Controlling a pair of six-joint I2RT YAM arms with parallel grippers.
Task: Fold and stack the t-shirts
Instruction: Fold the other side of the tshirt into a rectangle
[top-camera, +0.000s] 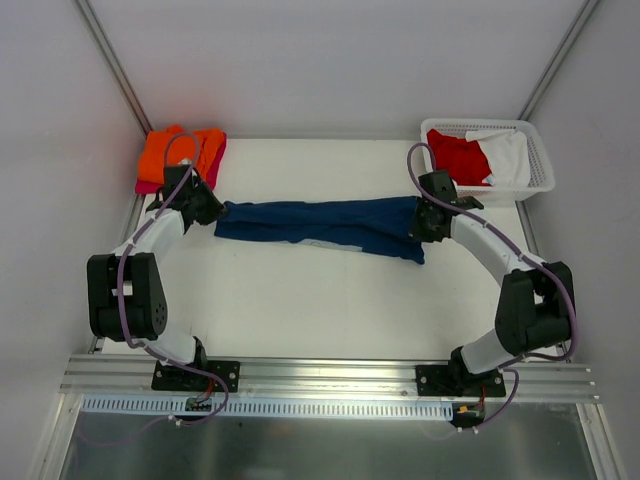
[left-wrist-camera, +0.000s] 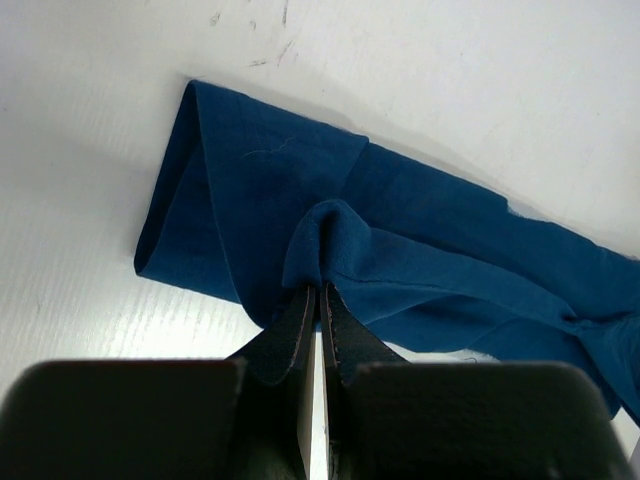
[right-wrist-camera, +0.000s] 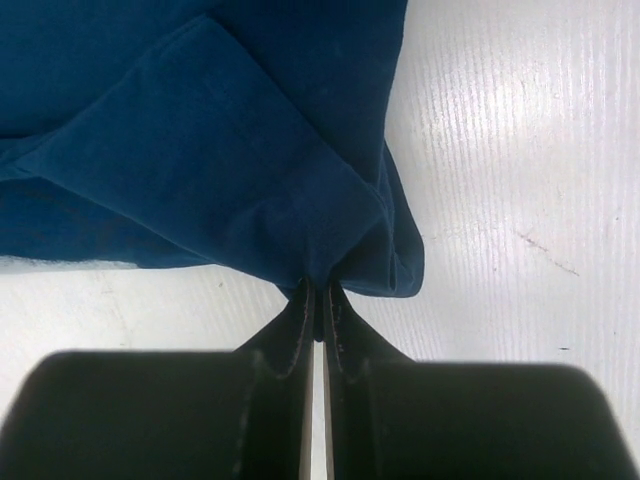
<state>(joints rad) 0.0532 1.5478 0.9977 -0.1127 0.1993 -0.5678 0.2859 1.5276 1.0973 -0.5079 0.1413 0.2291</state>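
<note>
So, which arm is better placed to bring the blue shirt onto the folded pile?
Left, probably. The left gripper pinches the blue shirt beside the orange pile; the right gripper holds the other end, by the basket.

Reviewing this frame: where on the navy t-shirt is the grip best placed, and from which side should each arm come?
At its two short ends, each arm coming from its own side. The navy t-shirt lies as a long narrow band running left to right, so end pinches should hold it taut. The left gripper and right gripper are shut on bunched cloth there, which looks sound.
</note>
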